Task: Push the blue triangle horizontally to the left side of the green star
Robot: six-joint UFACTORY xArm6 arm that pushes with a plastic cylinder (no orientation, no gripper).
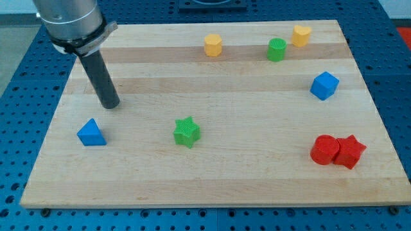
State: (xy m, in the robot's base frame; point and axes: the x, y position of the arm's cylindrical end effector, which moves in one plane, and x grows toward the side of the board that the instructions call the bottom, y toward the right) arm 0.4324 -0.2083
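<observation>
My tip (pixel 110 102) stood just beyond the blue triangle (pixel 91 133) (no hand fitted), left of the green star (pixel 187 131).

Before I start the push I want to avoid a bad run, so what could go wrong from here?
1. My tip sits above and right of the blue triangle; a push from here would likely drive it toward the view's bottom-left, near the board's edge.
2. Its sloped faces may make it rotate or slip aside.
3. Pushed too far right, it could knock the green star.
</observation>
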